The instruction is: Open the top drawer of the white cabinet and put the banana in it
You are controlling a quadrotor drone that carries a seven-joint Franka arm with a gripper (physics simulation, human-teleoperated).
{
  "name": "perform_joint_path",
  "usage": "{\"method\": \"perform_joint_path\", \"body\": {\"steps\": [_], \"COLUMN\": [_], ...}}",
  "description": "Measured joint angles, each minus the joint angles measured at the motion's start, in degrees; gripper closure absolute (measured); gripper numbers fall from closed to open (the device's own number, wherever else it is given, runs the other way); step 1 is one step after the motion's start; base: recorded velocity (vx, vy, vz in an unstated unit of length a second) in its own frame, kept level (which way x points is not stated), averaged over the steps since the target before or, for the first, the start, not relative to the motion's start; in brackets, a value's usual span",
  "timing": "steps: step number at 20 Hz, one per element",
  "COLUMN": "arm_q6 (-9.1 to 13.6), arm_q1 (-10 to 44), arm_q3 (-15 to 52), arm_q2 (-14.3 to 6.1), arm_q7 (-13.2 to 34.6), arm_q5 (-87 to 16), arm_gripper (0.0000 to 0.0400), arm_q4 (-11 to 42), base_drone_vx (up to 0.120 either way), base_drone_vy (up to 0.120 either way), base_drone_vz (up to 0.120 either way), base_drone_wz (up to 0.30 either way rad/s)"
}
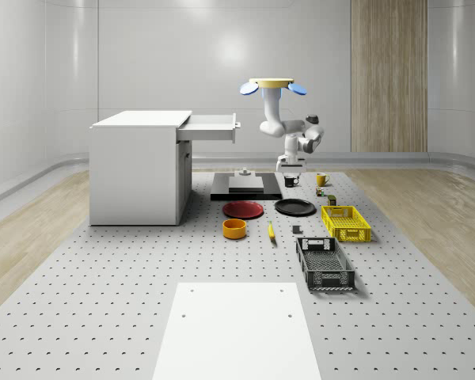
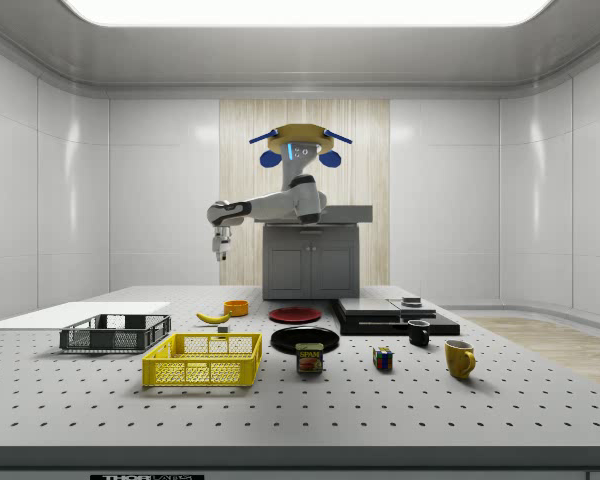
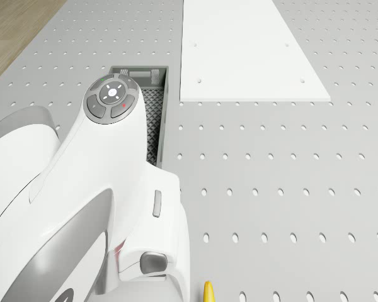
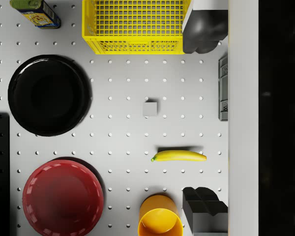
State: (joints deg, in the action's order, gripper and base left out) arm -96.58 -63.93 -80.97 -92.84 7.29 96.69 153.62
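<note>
Banana (image 4: 179, 156) lies flat on the perforated tabletop (image 4: 123, 128), well below the tool (image 4: 205, 120), whose fingers (image 4: 205, 29) stand spread and hold nothing. An orange cup (image 4: 160, 222) sits just beside the fruit. The drone (image 1: 271, 84) hovers beside the white cabinet (image 1: 134, 170), whose top drawer (image 1: 211, 127) stands pulled out.

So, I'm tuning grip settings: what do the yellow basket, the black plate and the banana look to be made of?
Yellow basket: seemingly rigid moulded plastic, an open mesh of thin bars, matte. Black plate: probably glazed ceramic or glossy plastic; its rim carries bright highlights. Banana: smooth yellow peel with a greenish tip, soft sheen; being rendered, its softness can't be judged.
</note>
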Motion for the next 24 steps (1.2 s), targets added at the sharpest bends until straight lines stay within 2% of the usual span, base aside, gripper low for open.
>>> {"method": "perform_joint_path", "body": {"steps": [5,24], "arm_q6": [-0.01,-0.05], "arm_q1": [0.00,-0.01], "arm_q3": [0.00,0.00], "arm_q2": [-0.02,-0.05], "arm_q7": [0.00,0.00], "arm_q5": [-0.01,-0.02], "arm_gripper": [0.0000,0.0000], "arm_q4": [0.00,0.00], "base_drone_vx": [0.104,0.000], "base_drone_vy": [0.000,0.000], "base_drone_vz": [-0.120,-0.120], "base_drone_wz": [0.000,0.000]}}
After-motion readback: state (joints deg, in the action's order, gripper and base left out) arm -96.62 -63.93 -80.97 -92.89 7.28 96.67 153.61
